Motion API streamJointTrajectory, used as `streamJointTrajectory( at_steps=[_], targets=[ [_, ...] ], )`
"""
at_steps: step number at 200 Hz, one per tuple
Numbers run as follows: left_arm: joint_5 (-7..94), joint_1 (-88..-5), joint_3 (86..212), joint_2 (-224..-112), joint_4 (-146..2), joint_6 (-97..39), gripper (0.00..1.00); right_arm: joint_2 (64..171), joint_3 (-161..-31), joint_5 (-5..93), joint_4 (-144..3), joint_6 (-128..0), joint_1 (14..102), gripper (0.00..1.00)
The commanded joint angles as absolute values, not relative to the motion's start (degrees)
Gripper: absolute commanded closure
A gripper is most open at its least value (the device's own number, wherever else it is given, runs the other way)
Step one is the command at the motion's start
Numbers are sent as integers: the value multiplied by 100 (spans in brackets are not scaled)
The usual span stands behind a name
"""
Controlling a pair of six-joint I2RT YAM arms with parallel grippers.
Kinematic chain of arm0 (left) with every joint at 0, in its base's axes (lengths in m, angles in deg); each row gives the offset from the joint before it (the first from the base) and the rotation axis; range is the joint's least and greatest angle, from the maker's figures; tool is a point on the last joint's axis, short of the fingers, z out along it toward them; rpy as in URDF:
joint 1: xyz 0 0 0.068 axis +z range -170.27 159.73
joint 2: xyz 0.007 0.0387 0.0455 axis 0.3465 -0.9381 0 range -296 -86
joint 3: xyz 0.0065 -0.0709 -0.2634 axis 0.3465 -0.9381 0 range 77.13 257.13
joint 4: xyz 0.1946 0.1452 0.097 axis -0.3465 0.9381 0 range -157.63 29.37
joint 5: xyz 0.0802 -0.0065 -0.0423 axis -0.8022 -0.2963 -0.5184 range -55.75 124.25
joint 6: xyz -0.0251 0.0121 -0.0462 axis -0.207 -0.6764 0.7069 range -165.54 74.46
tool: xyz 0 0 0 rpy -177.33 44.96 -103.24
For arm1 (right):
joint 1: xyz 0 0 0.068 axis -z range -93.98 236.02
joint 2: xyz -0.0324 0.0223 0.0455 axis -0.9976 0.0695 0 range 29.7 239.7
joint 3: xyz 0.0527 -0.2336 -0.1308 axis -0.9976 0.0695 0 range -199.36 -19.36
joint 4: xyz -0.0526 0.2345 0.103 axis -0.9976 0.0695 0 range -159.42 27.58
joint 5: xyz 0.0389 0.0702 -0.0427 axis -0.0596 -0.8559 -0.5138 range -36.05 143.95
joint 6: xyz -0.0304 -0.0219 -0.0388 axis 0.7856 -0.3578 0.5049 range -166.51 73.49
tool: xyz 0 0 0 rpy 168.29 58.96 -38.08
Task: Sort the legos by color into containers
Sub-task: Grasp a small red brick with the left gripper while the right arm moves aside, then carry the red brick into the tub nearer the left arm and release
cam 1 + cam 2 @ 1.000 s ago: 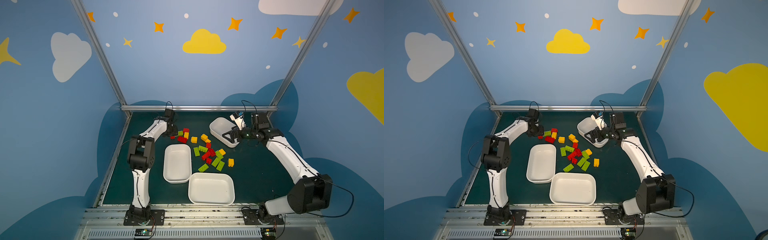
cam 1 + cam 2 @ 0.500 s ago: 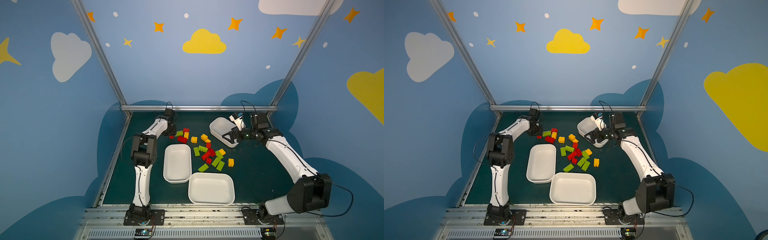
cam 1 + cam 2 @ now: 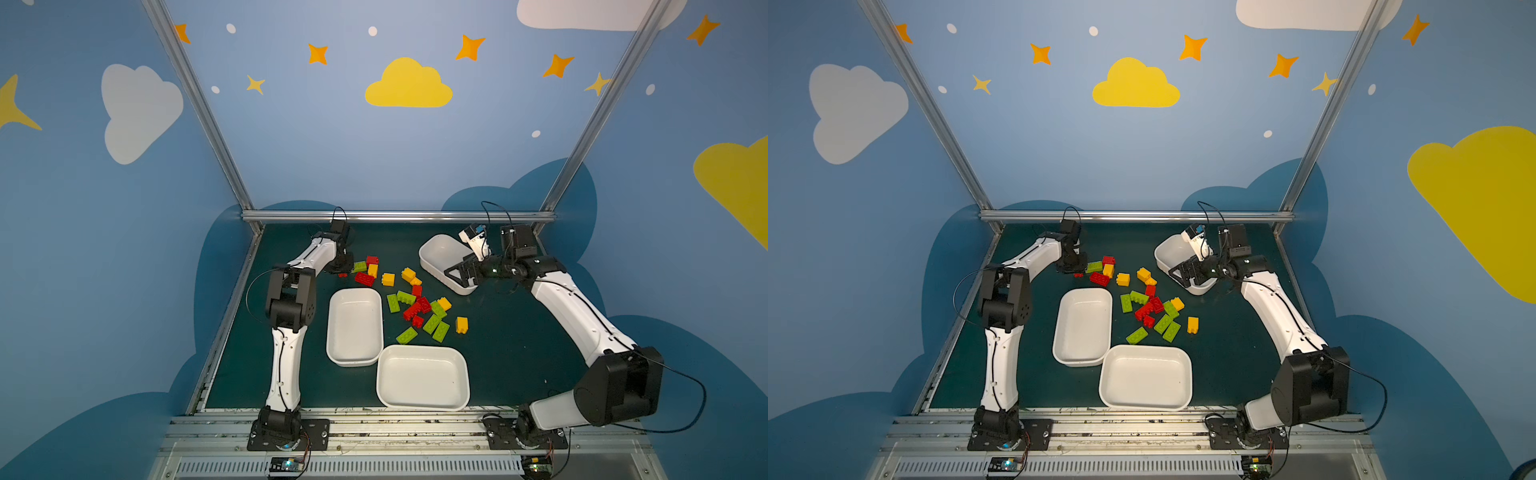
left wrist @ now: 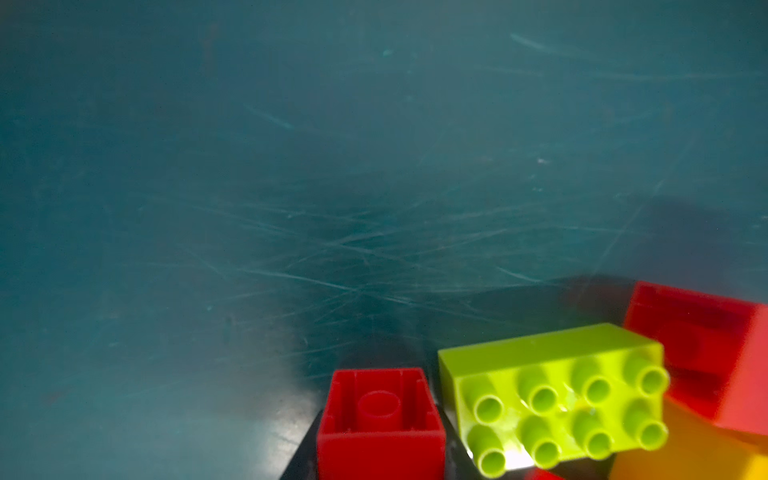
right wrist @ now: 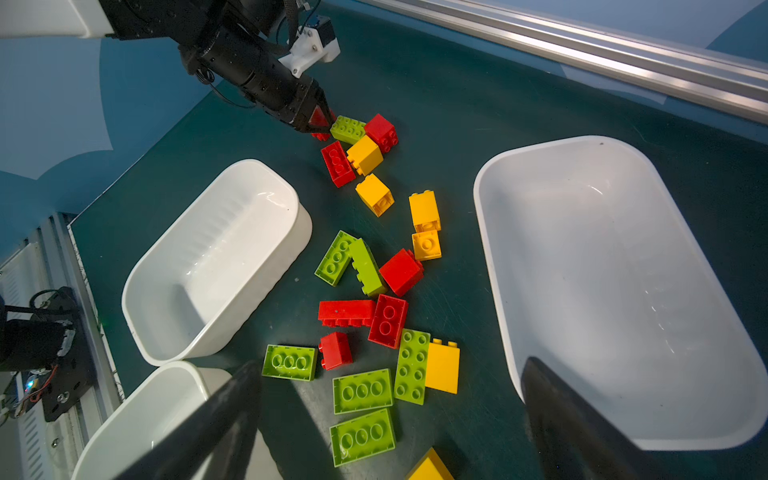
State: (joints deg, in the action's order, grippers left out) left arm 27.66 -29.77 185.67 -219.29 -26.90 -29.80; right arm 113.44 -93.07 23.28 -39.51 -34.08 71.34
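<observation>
Though pinched in the left gripper (image 5: 321, 124), red lego (image 4: 380, 419) partly cut off

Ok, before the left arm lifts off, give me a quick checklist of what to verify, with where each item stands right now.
1. Left tool shut on the small red square plastic brick: ok.
2. Grip firm enough for a lift: cannot tell.
3. Lime green oblong plastic brick clear of the held brick: cannot tell; it lies close beside it.
4. White plastic tub nearest the left arm free to receive a brick: ok, nothing lies in it.
5. Right tool out of the left arm's way: ok, it is open at the far white plastic tub.
</observation>
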Motion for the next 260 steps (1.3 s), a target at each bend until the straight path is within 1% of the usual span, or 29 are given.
streamJointTrajectory(
  at_steps=[1, 8, 41, 95, 108, 140, 177, 190, 209, 239, 260],
  targets=[
    [2910, -2906, 18612, -21918, -2572, -3017, 77, 11424, -9314, 2301, -3927, -3472, 7179, 4],
    [2877, -2900, 18620, -21880, -2550, -3040, 79, 11416, -9319, 2290, -3942, -3504, 7176, 4],
    [2827, -2913, 18665, -21537, -2275, -3187, 79, 11431, -9346, 2077, -4046, -3660, 7212, 4],
    [2512, -3209, 18303, -20381, -1377, -3249, 79, 11529, -9430, 1800, -4256, -3877, 7244, 4],
    [2478, -3317, 18043, -20006, -1221, -3096, 79, 11573, -9474, 1726, -4292, -3912, 7245, 4],
    [2728, -3660, 16959, -19044, -988, -2585, 79, 11644, -9535, 1621, -4302, -3942, 7231, 4],
    [2888, -4109, 15712, -18212, -1186, -2206, 77, 11678, -9482, 1629, -4414, -3951, 7214, 4],
    [2967, -4237, 15409, -18100, -1279, -2125, 77, 11696, -9467, 1621, -4429, -3952, 7211, 4],
    [2784, -4341, 15018, -18073, -1513, -2085, 76, 11697, -9455, 1616, -4445, -3939, 7186, 4],
    [2067, -4379, 14673, -18328, -2089, -2121, 76, 11688, -9409, 1617, -4431, -3931, 7161, 4],
    [1907, -4423, 14582, -18548, -2480, -2109, 76, 11688, -9389, 1644, -4421, -3930, 7150, 4]
  ],
)
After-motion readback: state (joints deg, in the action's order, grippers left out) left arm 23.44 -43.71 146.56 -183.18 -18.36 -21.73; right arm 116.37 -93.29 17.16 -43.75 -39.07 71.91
